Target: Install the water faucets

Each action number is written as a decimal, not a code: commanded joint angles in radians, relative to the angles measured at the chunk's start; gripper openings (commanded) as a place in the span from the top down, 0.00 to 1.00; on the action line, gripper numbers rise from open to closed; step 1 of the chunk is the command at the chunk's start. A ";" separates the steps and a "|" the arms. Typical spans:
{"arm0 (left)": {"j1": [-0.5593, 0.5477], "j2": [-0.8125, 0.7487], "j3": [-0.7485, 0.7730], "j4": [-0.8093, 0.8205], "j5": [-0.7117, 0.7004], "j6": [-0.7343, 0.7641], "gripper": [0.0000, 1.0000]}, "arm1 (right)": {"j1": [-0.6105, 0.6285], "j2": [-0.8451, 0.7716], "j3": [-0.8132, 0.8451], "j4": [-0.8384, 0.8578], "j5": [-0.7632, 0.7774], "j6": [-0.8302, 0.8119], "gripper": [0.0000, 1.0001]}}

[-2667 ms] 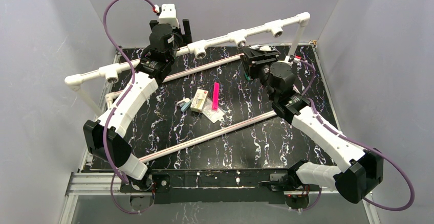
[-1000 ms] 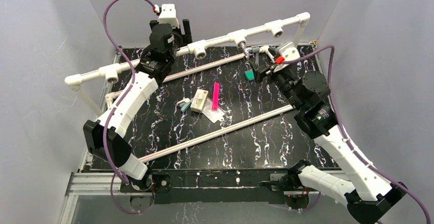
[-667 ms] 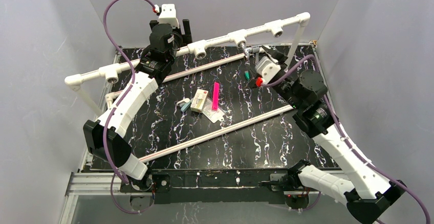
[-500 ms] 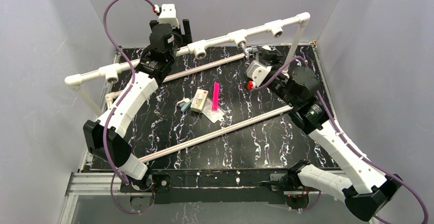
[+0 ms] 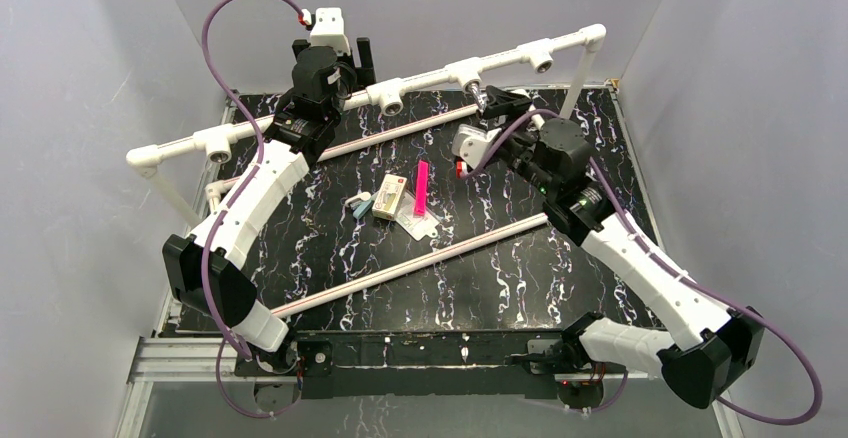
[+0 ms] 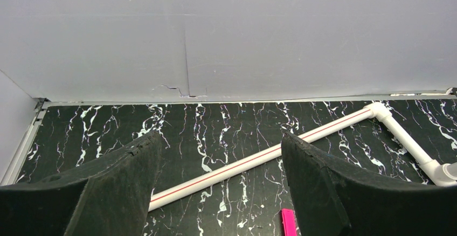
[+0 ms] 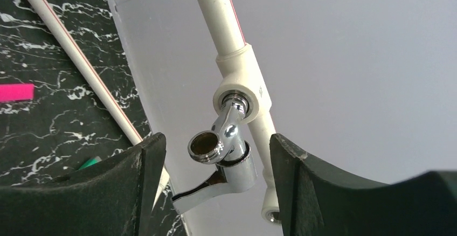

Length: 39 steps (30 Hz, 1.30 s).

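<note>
A chrome water faucet (image 7: pixel 226 150) hangs screwed into a white tee socket (image 7: pixel 240 93) of the raised pipe rail. Its threaded spout mouth faces the camera and its flat lever points down left. In the top view the faucet (image 5: pixel 481 98) sits under the middle-right socket (image 5: pixel 468 80). My right gripper (image 7: pixel 215 141) is open, one finger on each side of the faucet, not touching it; it also shows in the top view (image 5: pixel 497 106). My left gripper (image 6: pixel 218 144) is open and empty, high at the back left near the rail (image 5: pixel 362 53).
The rail has other tee sockets (image 5: pixel 391 104) (image 5: pixel 541 60) (image 5: pixel 220 148). Two long white pipes (image 5: pixel 420 258) (image 6: pixel 258 160) lie across the black marbled table. A pink strip (image 5: pixel 421 188), a small box (image 5: pixel 389 196) and a plastic bag (image 5: pixel 420 223) lie mid-table. A green piece (image 7: pixel 89 163) lies below the faucet.
My right gripper has stayed near the faucet and its wrist has rolled over, bringing the open jaws from the faucet's right side to around it. The left arm has not moved.
</note>
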<state>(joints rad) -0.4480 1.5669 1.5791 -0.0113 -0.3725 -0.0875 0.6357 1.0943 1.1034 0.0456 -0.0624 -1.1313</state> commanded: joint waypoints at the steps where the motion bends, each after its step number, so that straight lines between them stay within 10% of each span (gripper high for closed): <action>1: -0.041 0.022 -0.042 -0.177 0.074 0.018 0.21 | 0.011 0.025 0.038 0.145 0.071 -0.130 0.24; 15: -0.041 0.039 -0.030 -0.180 0.076 0.020 0.21 | 0.024 0.118 0.008 0.307 0.224 -0.286 0.41; 24: -0.041 0.035 -0.030 -0.183 0.075 0.023 0.21 | 0.026 0.141 0.009 0.327 0.246 -0.251 0.80; 27: -0.041 0.036 -0.028 -0.184 0.077 0.021 0.21 | 0.028 0.138 0.008 0.326 0.264 -0.203 0.98; 39: -0.041 0.030 -0.029 -0.186 0.080 0.019 0.21 | 0.029 0.099 0.011 0.297 0.258 0.364 0.99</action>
<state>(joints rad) -0.4488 1.5703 1.5848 -0.0200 -0.3649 -0.0849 0.6716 1.2396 1.0977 0.2920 0.1562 -1.0538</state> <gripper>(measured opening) 0.792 0.331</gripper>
